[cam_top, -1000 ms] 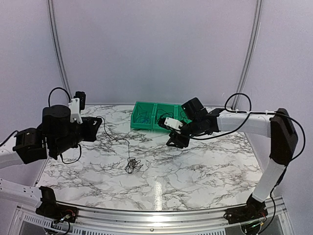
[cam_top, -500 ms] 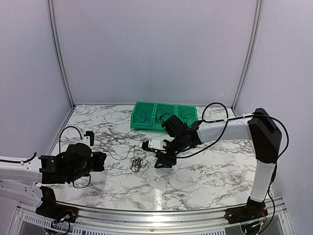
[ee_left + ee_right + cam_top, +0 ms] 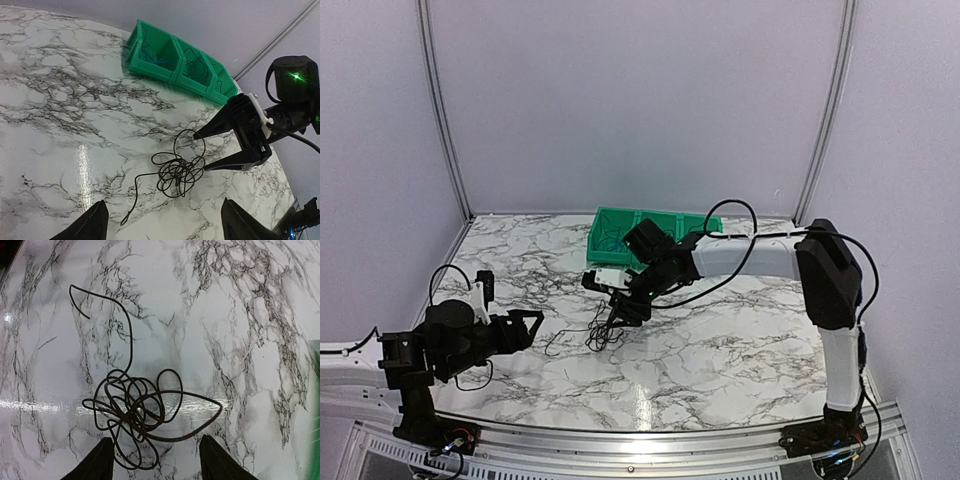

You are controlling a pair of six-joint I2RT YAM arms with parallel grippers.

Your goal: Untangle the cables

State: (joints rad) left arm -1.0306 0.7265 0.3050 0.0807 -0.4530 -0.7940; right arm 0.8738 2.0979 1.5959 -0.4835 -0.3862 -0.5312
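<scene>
1. Two grippers sit low over the marble table (image 3: 740,350): left gripper (image 3: 164,201) at near-left, right gripper (image 3: 200,152) approx. mid-table, a bit left of centre.
2. Cable clump (image 3: 599,336): thin black wire in loose knotted loops, lying flat on the table btwn the two grippers.
3. One free end (image 3: 135,195) trails off the clump twd the left gripper, and its tip lies just ahead of that gripper's fingers.
4. Left gripper: jaws wide, nothing btwn them, holding nothing. It is apart from the clump and aimed at it.
5. Right gripper: jaws wide too, no grip. Fingertips sit either side of the clump's far loop (image 3: 175,144), angled down at it. Can't tell if the tips touch the wire.
6. Right wrist view: clump is directly below, w/ its nearest loops reaching in btwn the two fingers.
7. Green bins (image 3: 605,255): three in a row at the table's back, behind the right gripper and well apart from the clump.
8. Left bin holds a blue cable (image 3: 154,56) and the middle bin a black cable (image 3: 195,70). Third bin's contents are too hidden to tell.
</scene>
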